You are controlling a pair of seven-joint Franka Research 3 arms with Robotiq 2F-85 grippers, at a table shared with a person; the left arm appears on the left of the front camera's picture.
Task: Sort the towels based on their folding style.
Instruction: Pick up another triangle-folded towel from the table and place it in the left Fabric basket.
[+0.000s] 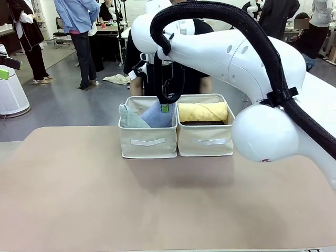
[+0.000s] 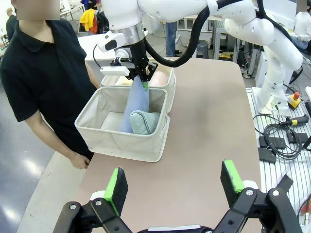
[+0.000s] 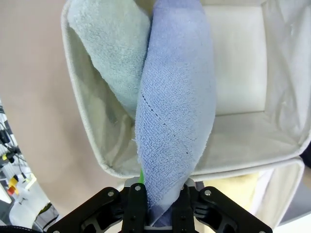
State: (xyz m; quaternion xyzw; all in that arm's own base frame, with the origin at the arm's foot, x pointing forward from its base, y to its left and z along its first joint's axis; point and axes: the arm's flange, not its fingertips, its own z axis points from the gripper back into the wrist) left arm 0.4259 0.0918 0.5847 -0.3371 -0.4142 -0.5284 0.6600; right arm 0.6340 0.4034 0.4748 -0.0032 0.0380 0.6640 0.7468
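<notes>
We count two beige fabric bins, touching side by side: left bin, right bin. Cone-folded towels, we count two, both in left bin: mint-green towel and lavender-blue towel. Rolled towels in right bin: we count yellow towel on top, dark towel under it as thin strip, and pink towel seen from left wrist; more we cannot tell. One person behind bins.
</notes>
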